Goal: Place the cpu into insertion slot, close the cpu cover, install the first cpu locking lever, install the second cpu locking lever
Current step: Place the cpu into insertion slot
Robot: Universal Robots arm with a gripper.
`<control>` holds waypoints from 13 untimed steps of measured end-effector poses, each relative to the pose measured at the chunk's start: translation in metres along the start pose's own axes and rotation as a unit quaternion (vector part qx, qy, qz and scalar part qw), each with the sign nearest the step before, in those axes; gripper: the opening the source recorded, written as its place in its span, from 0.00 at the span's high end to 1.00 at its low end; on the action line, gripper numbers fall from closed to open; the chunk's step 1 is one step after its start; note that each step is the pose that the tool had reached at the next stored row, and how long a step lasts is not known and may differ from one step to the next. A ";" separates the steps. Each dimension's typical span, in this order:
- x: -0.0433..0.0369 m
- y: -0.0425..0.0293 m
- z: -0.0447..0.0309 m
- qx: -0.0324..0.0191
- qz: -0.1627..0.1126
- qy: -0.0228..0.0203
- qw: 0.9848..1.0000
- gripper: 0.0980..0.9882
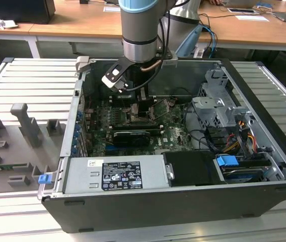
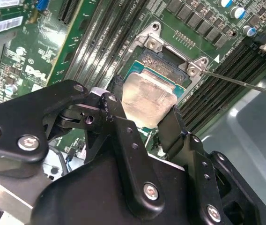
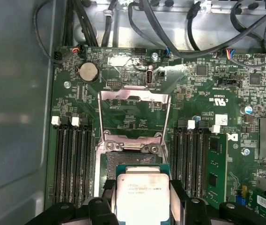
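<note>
Second wrist view shows the black two-fingered gripper (image 2: 144,105) closed on the cpu (image 2: 148,96), a thin, flat, pale silvery-grey square chip clamped by two opposite edges between the fingers (image 2: 116,110). The chip hangs over the near part of the insertion slot (image 2: 163,61), a square socket with a dark centre and a silver metal rim. Whether it touches the socket I cannot tell. A thin metal wire lever (image 2: 236,83) juts out from the socket's corner.

In the first wrist view the gripper (image 3: 143,199) holds the cpu (image 3: 142,190) just in front of the slot (image 3: 106,164). The cpu cover (image 3: 135,95), a thin silver frame plate with a square window, stands open beyond it. Long black memory slots (image 3: 72,159) flank the socket on the green circuit board (image 3: 189,89).

In the exterior view the grey robot arm (image 1: 140,30) reaches down into a black open computer case (image 1: 148,212). The case lies on a ribbed aluminium table (image 1: 27,85), with wooden desks (image 1: 82,20) behind. The cpu carries small dark print, and a white printed label (image 1: 120,175) sits on the grey power supply box (image 1: 80,176).
</note>
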State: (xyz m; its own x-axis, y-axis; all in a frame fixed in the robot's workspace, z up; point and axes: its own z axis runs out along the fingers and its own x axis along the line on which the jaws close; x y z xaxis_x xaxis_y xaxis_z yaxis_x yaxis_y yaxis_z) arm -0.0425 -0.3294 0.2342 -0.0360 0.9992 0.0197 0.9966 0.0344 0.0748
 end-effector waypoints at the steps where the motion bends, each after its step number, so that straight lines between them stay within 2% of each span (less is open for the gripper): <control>1: 0.0016 -0.0001 0.0013 0.000 0.001 0.000 1.000 0.50; 13: 0.0031 -0.0029 0.0108 0.000 0.016 0.000 1.000 0.50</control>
State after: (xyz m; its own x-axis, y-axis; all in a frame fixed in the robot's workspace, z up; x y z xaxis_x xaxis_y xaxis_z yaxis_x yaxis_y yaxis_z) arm -0.0447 -0.3262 0.2233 -0.0050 0.9997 0.0224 0.9972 0.0033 0.0749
